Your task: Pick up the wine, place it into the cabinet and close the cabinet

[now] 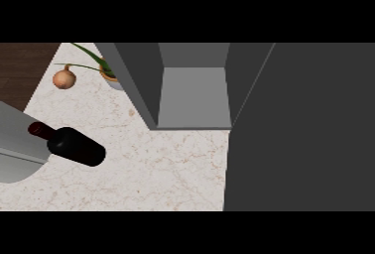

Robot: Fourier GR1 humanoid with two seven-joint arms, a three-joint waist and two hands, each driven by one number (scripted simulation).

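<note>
The wine bottle (76, 146) is dark with a deep red neck. It stands on the speckled counter (161, 173) at the left, in front of and left of the cabinet. The grey cabinet (194, 94) is open, and its bare inner shelf shows at the top middle. Its door (300, 129) is swung out and fills the right side of the view. A grey forearm (18, 136) comes in from the left edge, and the bottle's neck overlaps it. No black hand shows on either side.
An onion (64, 78) lies at the back left of the counter. A potted plant (108, 73) with long green leaves stands beside the cabinet's left wall. Dark wood floor (22, 69) lies beyond the counter's left edge.
</note>
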